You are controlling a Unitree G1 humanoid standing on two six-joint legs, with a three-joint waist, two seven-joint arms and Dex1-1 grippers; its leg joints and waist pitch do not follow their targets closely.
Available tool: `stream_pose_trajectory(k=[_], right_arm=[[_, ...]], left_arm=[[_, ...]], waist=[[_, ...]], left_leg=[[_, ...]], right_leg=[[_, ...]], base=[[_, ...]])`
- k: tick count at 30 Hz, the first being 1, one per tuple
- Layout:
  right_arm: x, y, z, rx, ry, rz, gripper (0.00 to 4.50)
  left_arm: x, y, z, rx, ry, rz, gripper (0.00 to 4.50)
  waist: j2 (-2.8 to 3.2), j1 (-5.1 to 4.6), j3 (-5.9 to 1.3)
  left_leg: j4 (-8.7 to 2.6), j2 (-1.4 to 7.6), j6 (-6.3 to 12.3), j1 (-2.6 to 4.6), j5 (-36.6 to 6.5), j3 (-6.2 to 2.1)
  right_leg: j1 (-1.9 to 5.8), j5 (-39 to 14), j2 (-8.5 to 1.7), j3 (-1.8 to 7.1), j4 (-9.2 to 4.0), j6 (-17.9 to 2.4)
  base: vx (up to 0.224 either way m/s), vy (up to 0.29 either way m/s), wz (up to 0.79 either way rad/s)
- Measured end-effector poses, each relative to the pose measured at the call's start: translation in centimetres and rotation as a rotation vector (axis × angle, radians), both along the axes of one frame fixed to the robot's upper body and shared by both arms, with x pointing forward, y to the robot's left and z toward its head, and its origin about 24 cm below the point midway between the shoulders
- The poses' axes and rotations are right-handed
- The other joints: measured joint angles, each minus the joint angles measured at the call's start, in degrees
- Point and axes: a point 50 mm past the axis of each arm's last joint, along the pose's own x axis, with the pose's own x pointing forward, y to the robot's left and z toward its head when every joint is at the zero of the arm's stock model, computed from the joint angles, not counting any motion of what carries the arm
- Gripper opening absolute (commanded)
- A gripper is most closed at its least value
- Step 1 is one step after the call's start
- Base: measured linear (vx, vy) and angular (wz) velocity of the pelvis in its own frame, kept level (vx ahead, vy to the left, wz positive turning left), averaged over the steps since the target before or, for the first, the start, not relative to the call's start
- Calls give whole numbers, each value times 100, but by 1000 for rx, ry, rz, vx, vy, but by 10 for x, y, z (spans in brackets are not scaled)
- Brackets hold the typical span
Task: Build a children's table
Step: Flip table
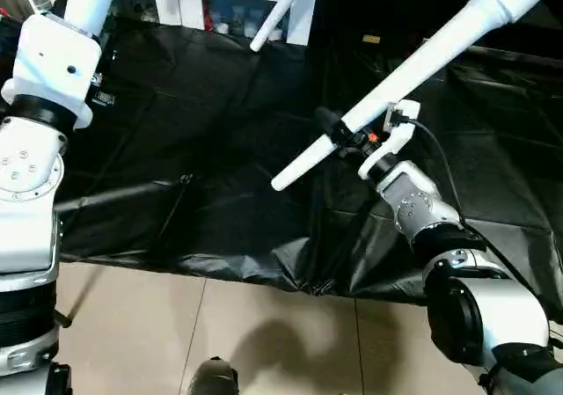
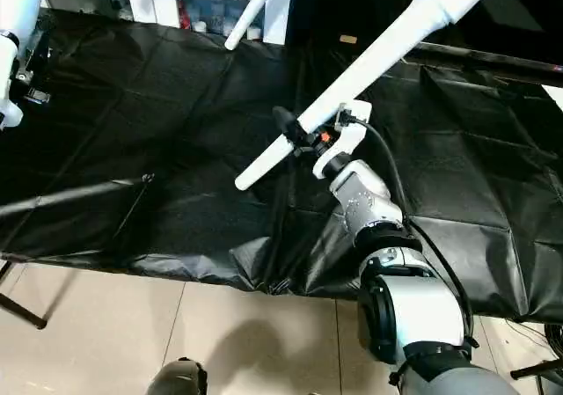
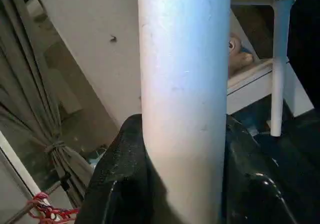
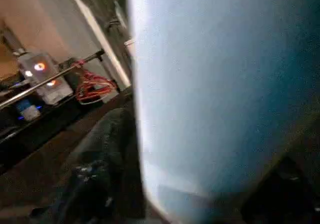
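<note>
Over the black sheet (image 2: 158,140) on the table top, the white cabinet (image 1: 224,8) holds small items behind glass at its far edge, while each leg is clamped: right gripper (image 2: 299,135) around one leg (image 2: 352,78), left gripper (image 3: 175,184) around another leg (image 3: 182,84).

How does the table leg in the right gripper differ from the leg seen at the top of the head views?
The leg in the right gripper slants across the middle of the scene, its free end low over the black sheet; the far leg hangs by the cabinet. The right gripper's leg looks thicker and longer in view; the far leg shows a short stretch. Both are white tapered tubes.
</note>
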Motion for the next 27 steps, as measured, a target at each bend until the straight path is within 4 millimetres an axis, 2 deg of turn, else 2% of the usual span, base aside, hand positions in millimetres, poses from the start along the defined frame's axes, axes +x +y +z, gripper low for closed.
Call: stream_pose_trajectory(k=[12,19,23,27], right_arm=[[-3,-8,1,7,-24,70,165],[-5,-12,0,-14,-42,72,157],[-13,-21,-1,-49,-93,72,155],[-25,-32,-1,-91,-146,56,154]], left_arm=[[0,4,-6,-36,2,-1,155],[2,3,-13,-57,6,-10,155],[2,1,-24,-94,27,-27,155],[3,0,-41,-148,67,-42,155]], waist=[[-6,9,7],[-6,6,7],[-8,19,5],[-14,24,2]], left_leg=[[-27,9,41,-5,27,38],[-30,22,41,0,26,57],[-29,30,41,3,27,69],[-30,62,41,6,26,118]], right_leg=[[10,-1,-2,1,-45,0],[13,-1,-4,1,-45,0],[24,-2,-5,1,-50,3],[31,-4,-4,1,-54,7]], base=[[0,0,0],[0,0,0],[0,0,0],[0,0,0]])
